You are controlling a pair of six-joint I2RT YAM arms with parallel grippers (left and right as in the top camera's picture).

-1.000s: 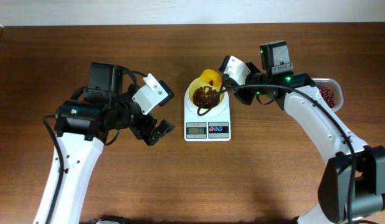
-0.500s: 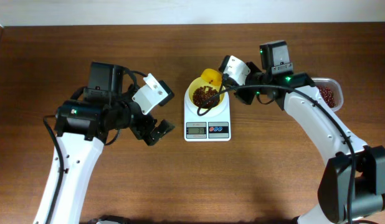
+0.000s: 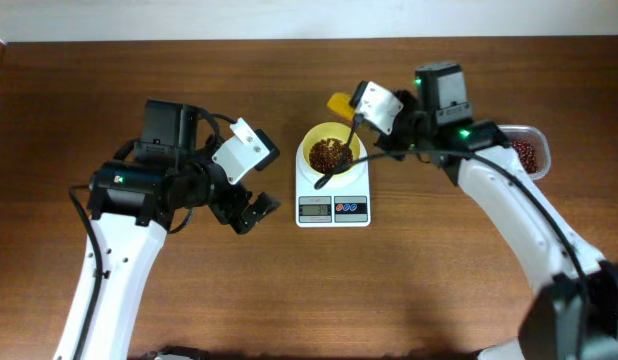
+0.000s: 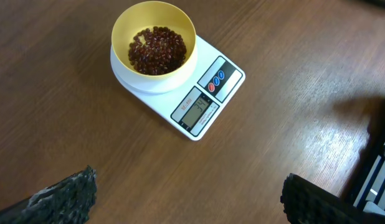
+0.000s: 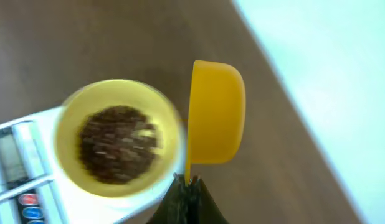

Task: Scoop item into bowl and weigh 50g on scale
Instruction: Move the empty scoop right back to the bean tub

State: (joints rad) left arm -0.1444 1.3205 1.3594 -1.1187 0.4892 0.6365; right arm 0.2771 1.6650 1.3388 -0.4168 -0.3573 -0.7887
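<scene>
Near the middle of the counter (image 3: 189, 300) sits the white digital scale (image 3: 333, 190), its grey display and its red and blue buttons on the near side. On its platform stands the pale yellow bowl (image 3: 330, 152), upright and about as wide as the platform. A loose pile of dark reddish-brown beans (image 3: 328, 154) covers the bottom of the bowl. The left wrist view shows the display lit with digits, too small to read.

Just past the far rim of the bowl, the yellow scoop (image 3: 339, 103) hangs in the air above the counter. The right tool (image 3: 357, 118) is clamped on its thin handle. In the right wrist view the cup of the scoop is turned on its side, just beside the bowl's rim; whether the two touch cannot be told through the blur. A dark cable from that arm crosses over the right side of the bowl in the overhead view.

Far to the right, partly under the right arm, a clear tub (image 3: 534, 135) holds more of the same beans.

Left of the scale, and apart from it, the left tool (image 3: 257, 211) hovers with its fingers (image 4: 68, 193) spread wide and nothing between them.
</scene>
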